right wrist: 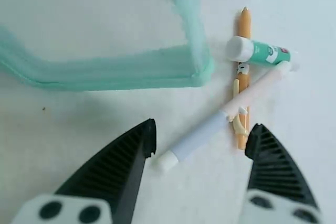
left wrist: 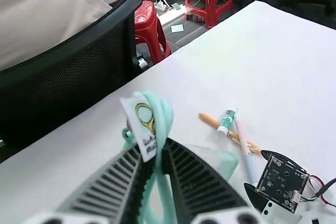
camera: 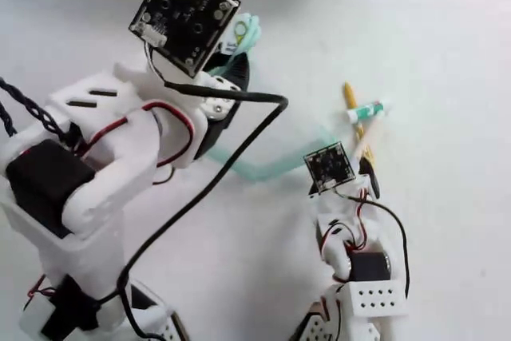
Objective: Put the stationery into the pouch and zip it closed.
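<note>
Left gripper (left wrist: pixel 153 148) clenched on the mint pouch's (left wrist: pixel 161 109) end, near the table's (camera: pixel 447 53) far edge. Right gripper (right wrist: pixel 203 128) released, jaws wide over the white pen (right wrist: pixel 199 136) — crossing the orange pencil (right wrist: pixel 243 24), glue stick (right wrist: pixel 260 52) touching — just beside the pouch's corner.

You'll see ribbed matt black plastic on your right gripper (right wrist: pixel 204 129). Between its fingers: pen (right wrist: pixel 252 93), smooth matt plastic. Just beyond: glue stick (right wrist: pixel 262 52), glossy plastic; pencil (right wrist: pixel 243 30), smooth painted finish; pouch (right wrist: pixel 121 72), soft translucent plastic. Under all, table (right wrist: pixel 63 129), matt white.
</note>
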{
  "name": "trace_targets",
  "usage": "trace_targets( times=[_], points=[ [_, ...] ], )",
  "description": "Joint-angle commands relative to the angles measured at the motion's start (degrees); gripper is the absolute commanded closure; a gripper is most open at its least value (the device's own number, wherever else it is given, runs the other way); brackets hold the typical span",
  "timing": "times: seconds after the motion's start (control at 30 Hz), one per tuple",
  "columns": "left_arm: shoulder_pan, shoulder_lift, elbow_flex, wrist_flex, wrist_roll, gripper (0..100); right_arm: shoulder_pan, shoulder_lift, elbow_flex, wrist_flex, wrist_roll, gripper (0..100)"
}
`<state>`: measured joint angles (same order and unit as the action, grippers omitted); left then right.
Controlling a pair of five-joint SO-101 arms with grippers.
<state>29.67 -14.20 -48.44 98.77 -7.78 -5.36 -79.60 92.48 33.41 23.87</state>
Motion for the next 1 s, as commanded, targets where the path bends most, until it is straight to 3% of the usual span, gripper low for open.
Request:
trace_targets(
  times=[0.0,0.27,0.5,0.6,0.87,0.97],
  points=[
    [2.1,-0.2,0.4,-1.8,-0.4,98,0.5,-0.8,-1.9,-1.3,-0.1,71.9],
    [4.2,-0.4,0.0,-2.7,-1.8,98,0.5,-0.8,-1.9,-1.3,-0.1,71.9],
    [-10.5,-4.4,0.0,-3.5,-5.7,98,0.5,-0.8,-1.9,-1.3,-0.1,71.9],
    [-13.3,-8.7,0.0,-5.5,-5.9,98,0.4,-0.8,-1.9,-1.3,-0.1,71.9],
    [-13.2,-10.0,2.8,-6.5,-5.6,96,0.4,-0.8,-1.9,-1.3,-0.1,71.9],
    [-9.5,-7.0,6.6,-6.7,-5.6,96,0.4,-0.8,-1.8,-1.3,-0.1,71.9]
  ],
)
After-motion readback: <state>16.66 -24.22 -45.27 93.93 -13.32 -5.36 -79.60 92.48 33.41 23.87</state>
